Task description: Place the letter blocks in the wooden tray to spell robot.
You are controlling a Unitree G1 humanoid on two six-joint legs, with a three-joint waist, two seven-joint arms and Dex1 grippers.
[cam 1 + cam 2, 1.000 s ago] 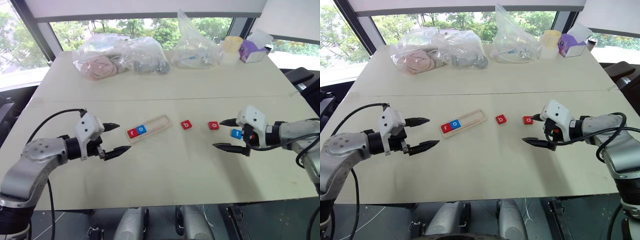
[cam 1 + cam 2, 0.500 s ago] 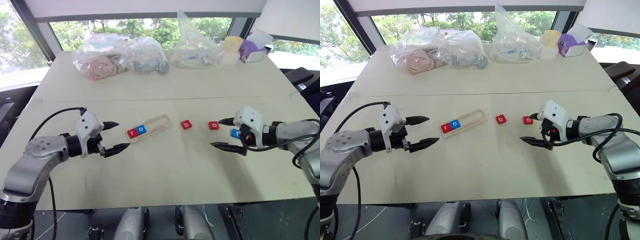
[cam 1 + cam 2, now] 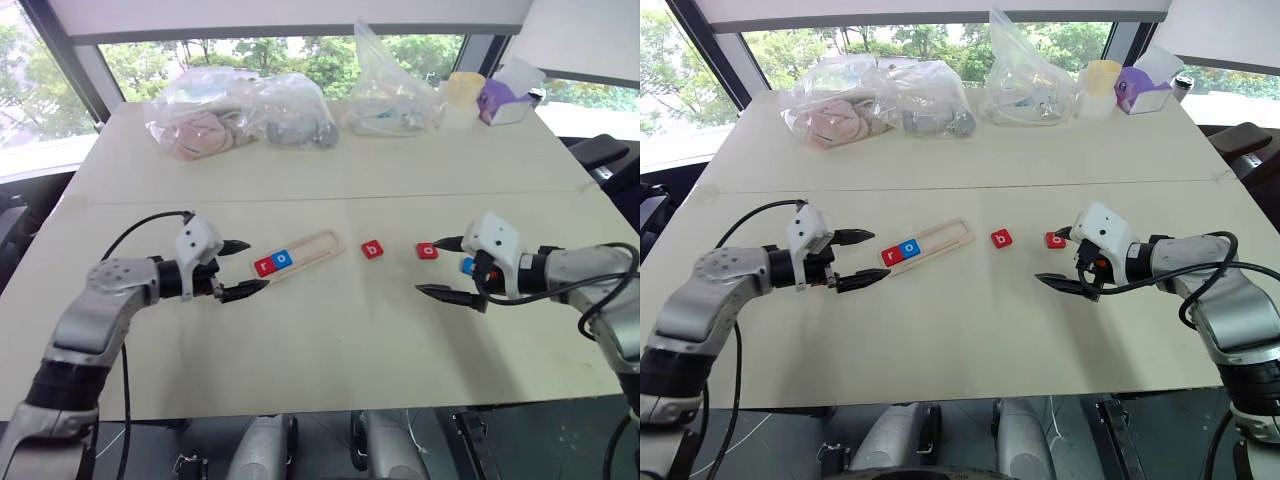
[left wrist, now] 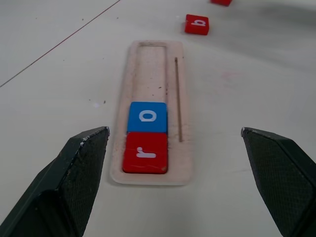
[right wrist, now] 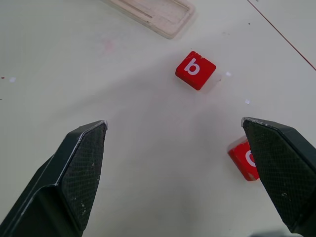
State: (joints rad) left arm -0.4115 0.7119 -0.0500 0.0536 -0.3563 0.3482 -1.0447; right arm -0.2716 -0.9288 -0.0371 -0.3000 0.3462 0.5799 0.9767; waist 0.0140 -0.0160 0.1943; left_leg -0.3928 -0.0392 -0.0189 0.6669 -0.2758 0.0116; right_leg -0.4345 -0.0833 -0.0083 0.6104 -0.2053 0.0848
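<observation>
- The wooden tray [image 3: 298, 256] lies on the desk [image 3: 330, 330], with a red r block [image 4: 146, 152] and a blue o block [image 4: 147, 117] touching at its near end.
- A red b block [image 3: 373, 249] and a red o block [image 3: 427, 250] lie loose beyond the tray.
- The left gripper [image 3: 242, 268] hovers beside the tray's r end, jaws wide open and empty.
- The right gripper [image 3: 440, 268] hangs near the red o, jaws wide and empty.

An office or lab-like room with a robot test setup. A wide pale table [image 3: 330, 330] stands before large windows [image 3: 250, 52] with dark frames, green trees outside. Along the far edge sit clear plastic bags [image 3: 240, 112] of assorted items, a yellow-lidded container [image 3: 463, 98] and a purple box [image 3: 505, 102].
</observation>
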